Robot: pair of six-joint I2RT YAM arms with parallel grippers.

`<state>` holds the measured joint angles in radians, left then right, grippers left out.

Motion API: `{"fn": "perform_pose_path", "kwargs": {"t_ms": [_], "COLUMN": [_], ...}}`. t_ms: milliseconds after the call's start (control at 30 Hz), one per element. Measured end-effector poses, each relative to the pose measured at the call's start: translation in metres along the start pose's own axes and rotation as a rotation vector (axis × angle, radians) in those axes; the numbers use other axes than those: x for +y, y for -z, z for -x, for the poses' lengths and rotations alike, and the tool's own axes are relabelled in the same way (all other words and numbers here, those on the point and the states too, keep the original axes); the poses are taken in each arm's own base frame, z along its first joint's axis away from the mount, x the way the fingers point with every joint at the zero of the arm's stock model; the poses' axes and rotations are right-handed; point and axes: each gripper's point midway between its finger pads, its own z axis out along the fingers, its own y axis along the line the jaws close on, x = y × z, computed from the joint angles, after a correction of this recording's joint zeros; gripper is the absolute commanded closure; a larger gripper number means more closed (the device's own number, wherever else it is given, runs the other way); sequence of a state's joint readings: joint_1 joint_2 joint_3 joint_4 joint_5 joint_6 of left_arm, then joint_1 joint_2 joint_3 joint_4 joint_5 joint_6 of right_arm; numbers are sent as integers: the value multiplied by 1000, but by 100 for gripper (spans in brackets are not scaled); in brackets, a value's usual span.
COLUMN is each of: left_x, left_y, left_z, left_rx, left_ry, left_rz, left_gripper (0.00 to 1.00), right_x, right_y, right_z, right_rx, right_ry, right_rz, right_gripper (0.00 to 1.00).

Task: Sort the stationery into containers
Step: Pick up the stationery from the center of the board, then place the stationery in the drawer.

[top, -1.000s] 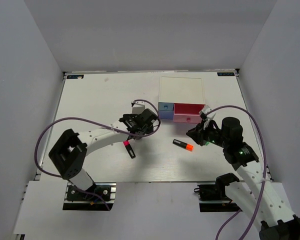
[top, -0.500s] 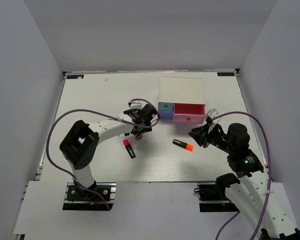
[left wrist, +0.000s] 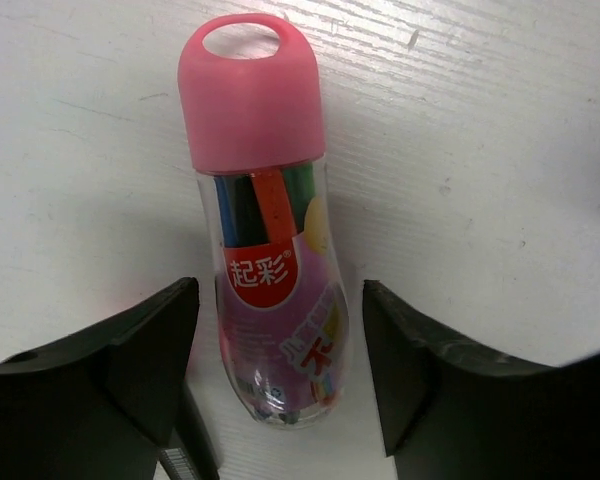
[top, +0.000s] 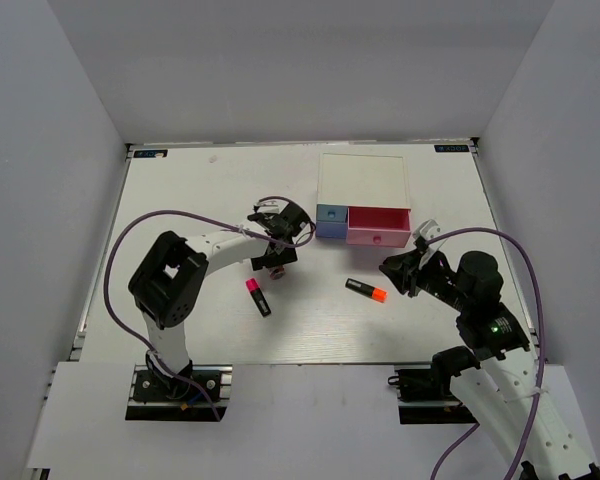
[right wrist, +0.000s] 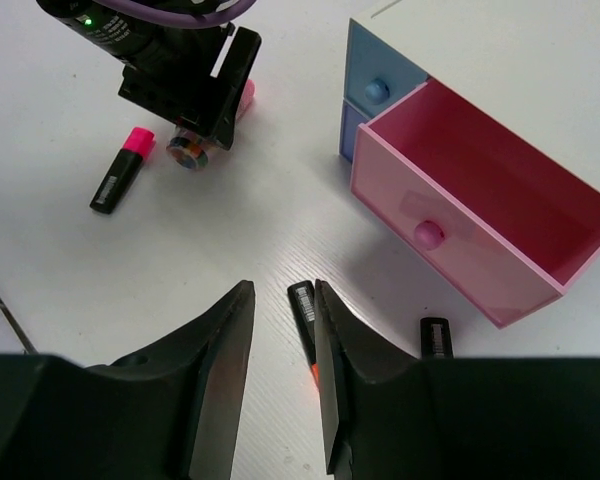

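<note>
1. Straddling a clear plastic tube of coloured pens with a rounded pink cap (left wrist: 265, 230), the left gripper (left wrist: 280, 295) has its two black fingers (left wrist: 130, 370) spread, one on each side of the tube's lower body. A thin strip of table shows between each finger and the plastic, so the jaws are released and grasp nothing.
2. The tube lies flat with its cap pointing away from the wrist and its red and pink printed label facing up.
3. In the overhead view it rests near the middle of the table, to the left of the organiser's blue drawer front (top: 330, 214) and a little nearer the arms.
4. A stubby black marker with a pink end (top: 258, 298) lies just on the near side of the left gripper, apart from it.
5. The right gripper (right wrist: 282, 290) has its fingers slightly parted with nothing between them. A stubby black marker with an orange end (top: 366, 290) lies on the table beyond the tips, and from above it is clear of the gripper.
6. The butt of another black marker (right wrist: 435, 338) shows beside the right finger, in front of the pink drawer; its coloured end is hidden.
7. The small white box-shaped organiser (top: 365, 180) stands towards the far side. Its pink drawer (right wrist: 450, 262) is pulled out and the blue one is shut.
8. The surface is a white wood-grain board (top: 180, 200), with plain pale grey walls (top: 300, 70) on three sides. Purple cables (top: 130, 240) loop over both arms.
</note>
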<state>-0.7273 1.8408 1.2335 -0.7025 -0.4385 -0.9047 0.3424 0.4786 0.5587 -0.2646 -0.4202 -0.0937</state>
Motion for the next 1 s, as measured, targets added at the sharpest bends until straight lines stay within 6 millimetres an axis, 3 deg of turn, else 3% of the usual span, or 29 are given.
{"fn": "perform_pose_path", "kwargs": {"t_ms": [200,300,333,433,567,667,867,1000], "left_x": [-2,-3,-3,-3,-1,1,-5,-25], "left_y": [-2,-3,-3,-2,9,35,135,192], "left_z": [1,3,3,3,3,16,68,75], "left_rx": [13,14,15,14,7,-45,-303,-464], "left_ry": [2,-2,-9,-41,-97,-141,-258,-447], "left_rz": [-19,-30,-34,-37,-44,-101,-420,-704], "left_gripper": [48,66,80,100,100,100,100,100], "right_x": [-1,-3,-3,-5,-6,-8,-11,-15], "right_y": [1,1,1,2,4,4,5,6], "right_z": [1,2,1,2,4,5,5,6], "right_rx": [-5,-7,-6,-8,-19,-22,-22,-24], "right_ry": [4,7,5,10,20,22,22,24], "right_rz": [-10,-19,-22,-30,-39,-52,-75,-97], "right_gripper": [57,47,43,36,36,36,36,43]}}
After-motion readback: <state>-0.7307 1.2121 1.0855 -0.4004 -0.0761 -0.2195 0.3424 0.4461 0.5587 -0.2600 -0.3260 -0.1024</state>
